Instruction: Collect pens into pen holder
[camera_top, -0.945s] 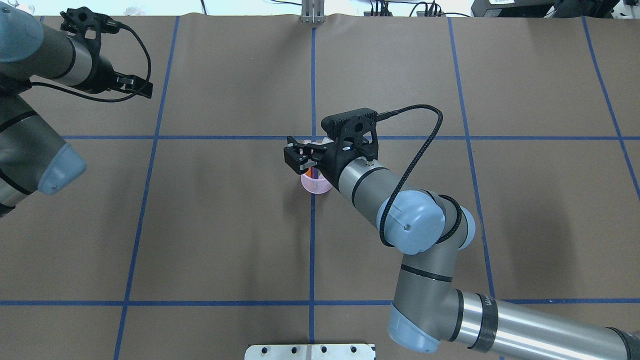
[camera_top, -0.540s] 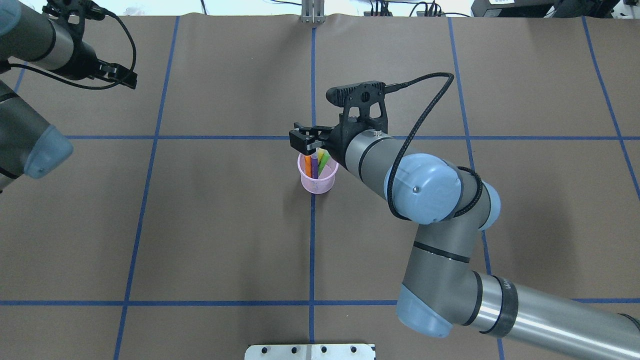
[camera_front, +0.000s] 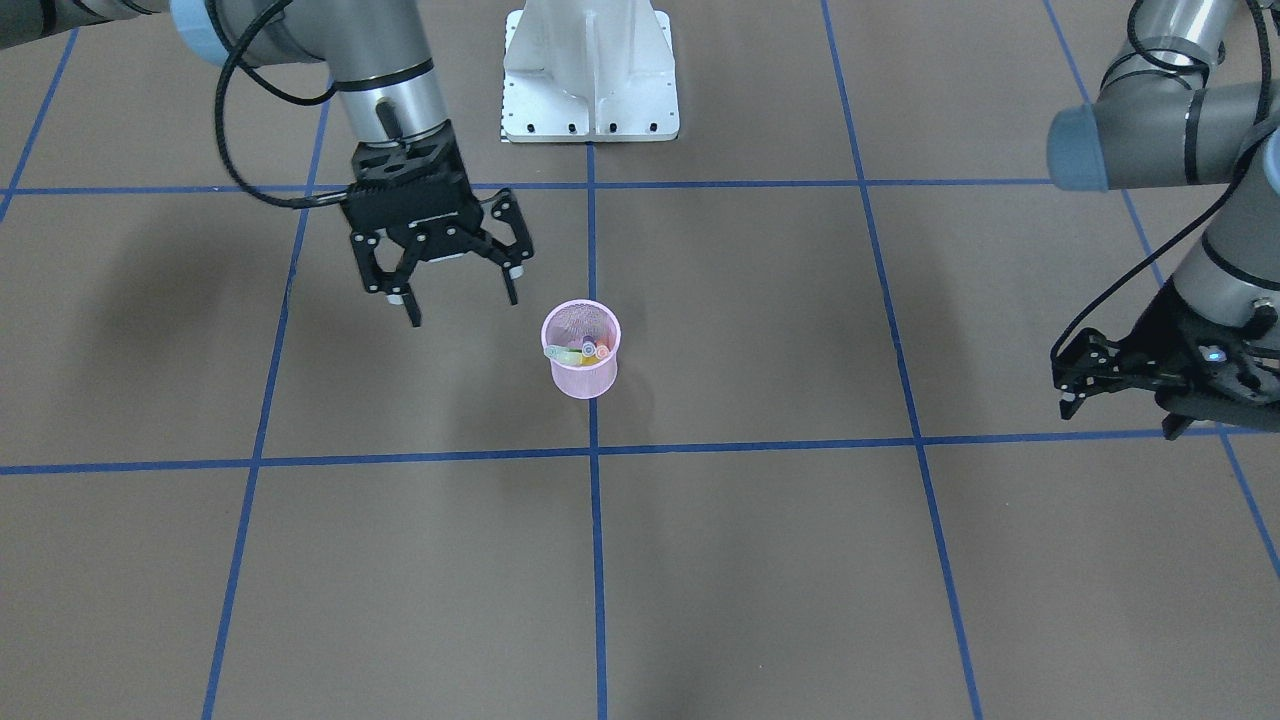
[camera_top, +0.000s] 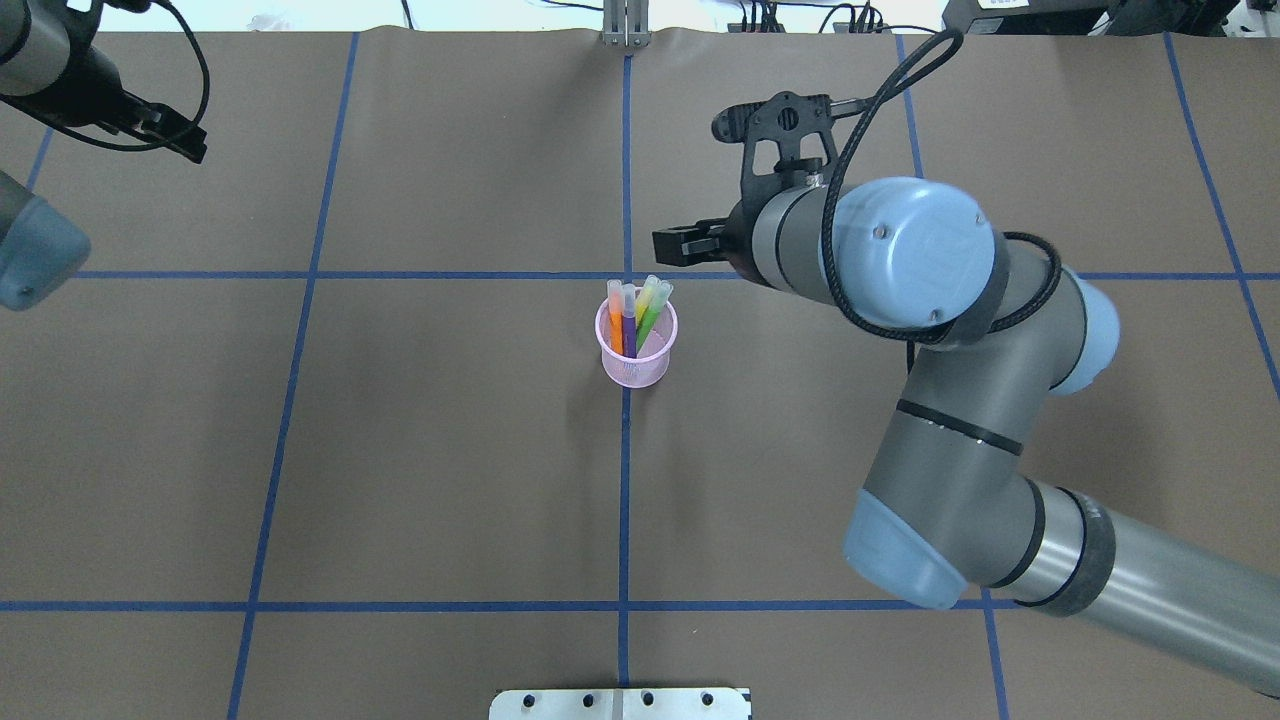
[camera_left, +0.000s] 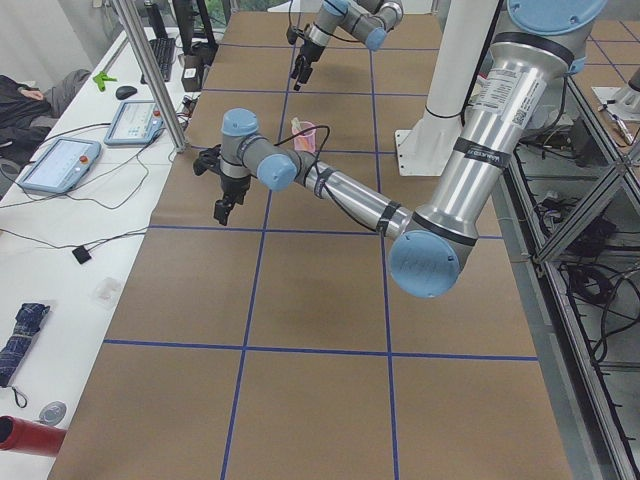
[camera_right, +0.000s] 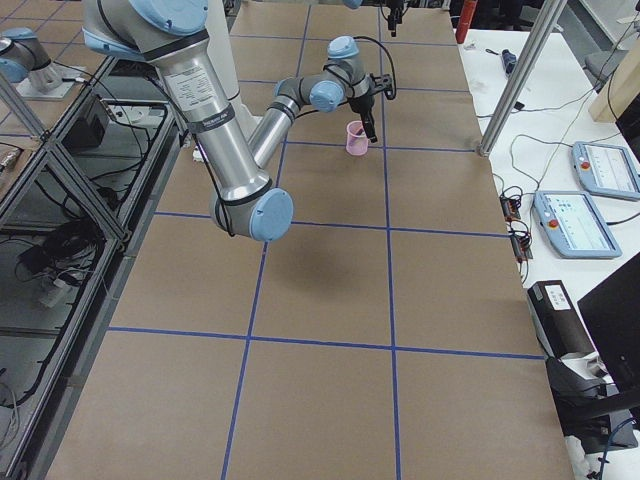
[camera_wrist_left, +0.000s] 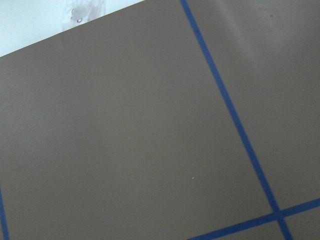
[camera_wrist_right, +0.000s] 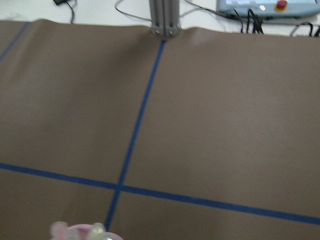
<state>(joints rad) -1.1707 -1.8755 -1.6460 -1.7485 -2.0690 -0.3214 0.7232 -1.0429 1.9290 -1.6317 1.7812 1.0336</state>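
**1. Task items.** The pen holder (camera_top: 640, 372) is stood upright on the brown table cover (camera_top: 420, 450), on the ctr blue tape line (camera_top: 624, 500). It sits just to the robot side of the tape crossing (camera_top: 627, 275). All four pens are held inside it, clear cap ends up and protruding above the rim:
- orange pen (camera_top: 616, 325) and purple pen (camera_top: 629, 335): side by side in the holder's left half.
- yellow pen (camera_top: 645, 300) and green pen (camera_top: 652, 318): together in the right half, tilted toward the far right of the rim.

In the front-facing view only the cap ends are seen, grouped against one side of the holder (camera_front: 583, 378). In the right wrist view the rim and caps (camera_wrist_right: 82, 231) are caught at the bottom edge, blurred.

**2. Right gripper.** The right gripper (camera_front: 463, 308) is seen w/ jaws spread wide and nothing between them. It is raised off the table, near the holder but apart from it, no contact. In the overhead view it (camera_top: 680, 244) lies beyond the holder and to the right, close to the cross tape line.

**3. Left gripper.** The left gripper (camera_front: 1118, 420) is well apart from the holder, toward the table's far left corner (camera_top: 165, 135). Its jaws appear parted, and nothing is held. Only bare cover, tape and a strip of the white bench are shown by its wrist cam.

**4. Surroundings.** A white base plate (camera_front: 590, 70) is fixed at the robot's edge of the table. Teach pendants (camera_right: 600, 165) are laid on the white bench on the operators' side.
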